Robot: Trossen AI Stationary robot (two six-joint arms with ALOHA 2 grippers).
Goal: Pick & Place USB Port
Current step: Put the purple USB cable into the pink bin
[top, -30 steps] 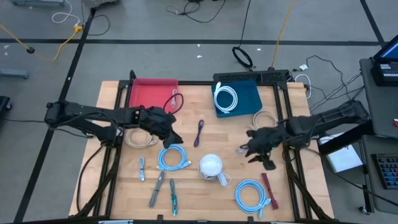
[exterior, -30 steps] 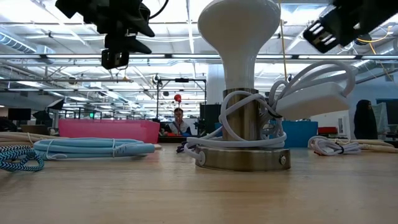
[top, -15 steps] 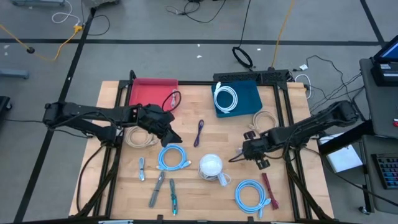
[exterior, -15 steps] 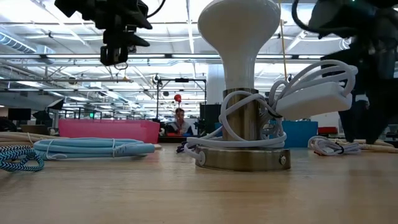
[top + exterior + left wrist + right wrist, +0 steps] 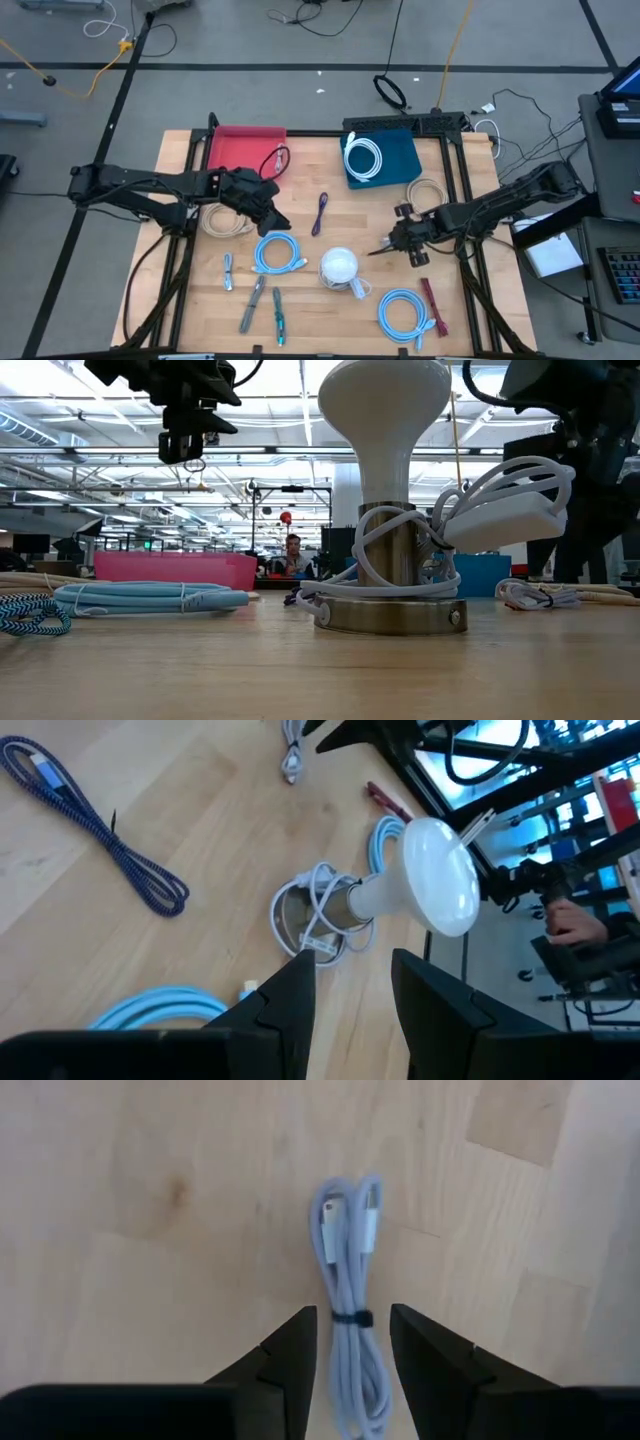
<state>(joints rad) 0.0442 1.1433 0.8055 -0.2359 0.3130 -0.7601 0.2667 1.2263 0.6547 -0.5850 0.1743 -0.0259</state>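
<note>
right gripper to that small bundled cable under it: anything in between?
Nothing visible. In the right wrist view the right gripper has its fingers open, one on each side of the pale bundled cable, which lies on bare table with nothing over it.

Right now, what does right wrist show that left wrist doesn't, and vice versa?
Right wrist only: a close view of the pale bundled cable lying on the table, lined up between the right tool's open fingers. Left wrist only: the lamp with its white cord, a dark blue cable, a light blue coil, and the left tool, open and empty. Both: the wooden table and the pale bundled cable.
</note>
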